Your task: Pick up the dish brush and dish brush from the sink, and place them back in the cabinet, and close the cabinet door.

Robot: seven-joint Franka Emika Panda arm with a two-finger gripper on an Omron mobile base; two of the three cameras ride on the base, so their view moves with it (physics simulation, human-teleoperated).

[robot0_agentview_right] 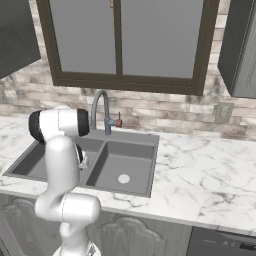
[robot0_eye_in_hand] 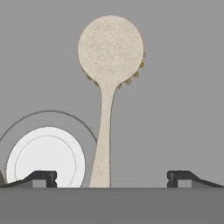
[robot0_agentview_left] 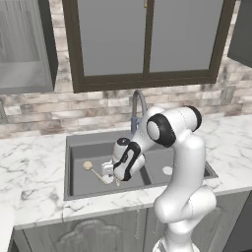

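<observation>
Looking along the end effector (robot0_eye_in_hand: 112, 177), the hand view gives what the base cameras cannot: a dish brush (robot0_eye_in_hand: 108, 83) lying flat on the smooth dark grey sink floor (robot0_eye_in_hand: 183, 87), round cream head at 12 o'clock, thin pale handle running down to 6 o'clock between the two widely spread fingertips (robot0_eye_in_hand: 43, 177), which hold nothing. Short tan bristles peek out around the head's lower right edge. A white drain disc (robot0_eye_in_hand: 46, 157) sits at 8 o'clock, just beside the handle.

From the left base view the brush (robot0_agentview_left: 93, 171) shows small in the sink's (robot0_agentview_left: 74, 147) left basin, at 9 o'clock from the end effector (robot0_agentview_left: 114, 178), its handle end hidden behind the hand. A second brush can just be made out under the hand.

The right base view has the arm covering the left basin; the curved steel tap (robot0_agentview_right: 100, 112) and marble bench (robot0_agentview_right: 200, 170) are plain.
</observation>
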